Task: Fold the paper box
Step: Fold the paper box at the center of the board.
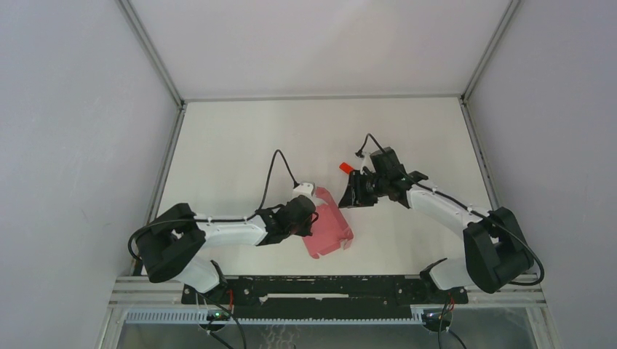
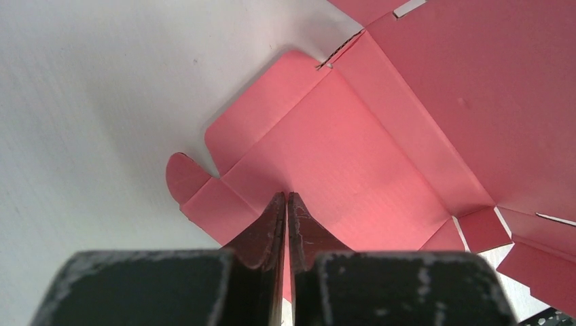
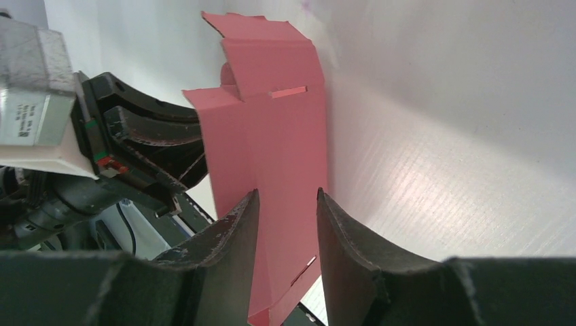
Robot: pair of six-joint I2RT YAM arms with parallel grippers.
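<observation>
as left gripper rests on box, right gripper open

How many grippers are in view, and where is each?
2. The left gripper rests shut on the paper box's left edge; the right gripper hangs open by its far right corner.

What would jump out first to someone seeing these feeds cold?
The pink paper box stands out most, partly raised off the white table near its front middle. The left gripper rests shut on one of its panels, while the right gripper hangs open at the box's far edge. A tiny red block lies on the table just beyond the right gripper.
</observation>
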